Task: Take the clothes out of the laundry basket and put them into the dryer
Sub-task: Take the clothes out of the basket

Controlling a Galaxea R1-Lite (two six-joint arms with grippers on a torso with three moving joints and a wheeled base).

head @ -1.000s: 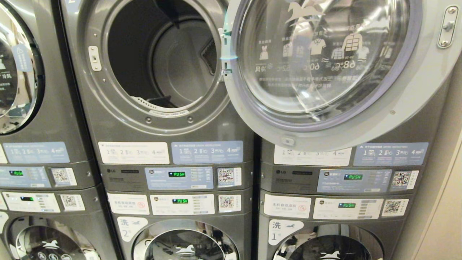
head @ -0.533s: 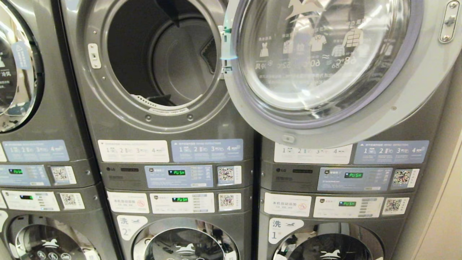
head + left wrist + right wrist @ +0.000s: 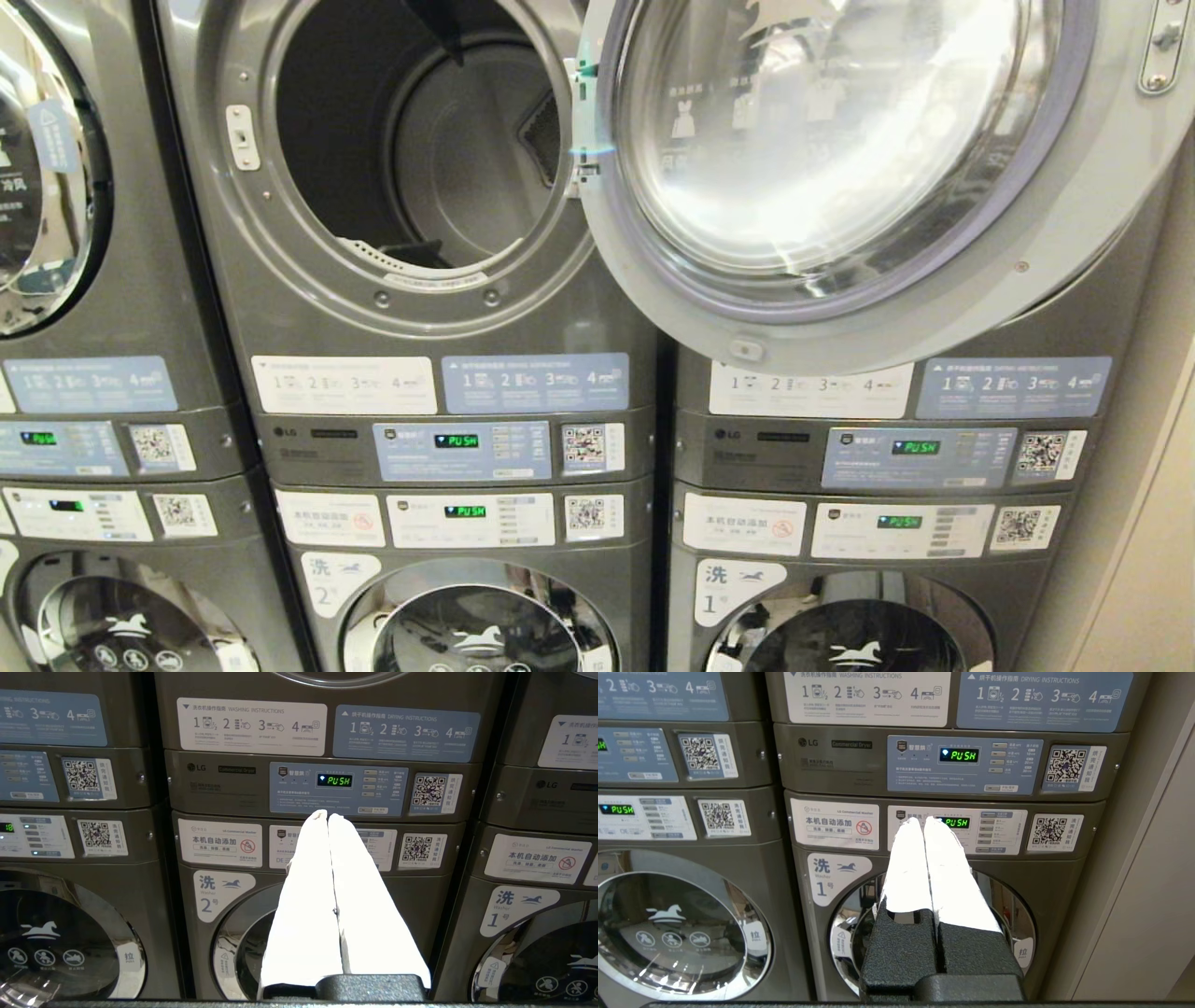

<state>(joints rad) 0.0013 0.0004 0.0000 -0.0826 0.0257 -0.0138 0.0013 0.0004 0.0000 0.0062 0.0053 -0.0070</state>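
The dryer [image 3: 411, 140] is the upper grey machine in the middle stack, its round drum mouth dark and bare inside. Its glass door [image 3: 840, 168] hangs swung wide to the right. The laundry basket and the clothes are out of view. Neither arm shows in the head view. My left gripper [image 3: 327, 815] is shut with nothing in it, its white fingers [image 3: 308, 896] pressed together and pointing at the middle stack's control panels. My right gripper [image 3: 923, 820] is shut and holds nothing too, aimed at the right stack's lower washer panel.
Three stacks of grey machines fill the view, each with a washer below: washer 2 [image 3: 476, 625] in the middle, washer 1 [image 3: 840, 625] on the right. The open door overhangs the right stack. A beige wall [image 3: 1148, 523] closes off the right side.
The whole picture has slid slightly upward, so the camera has tipped or sunk a little. The machines stand as before.
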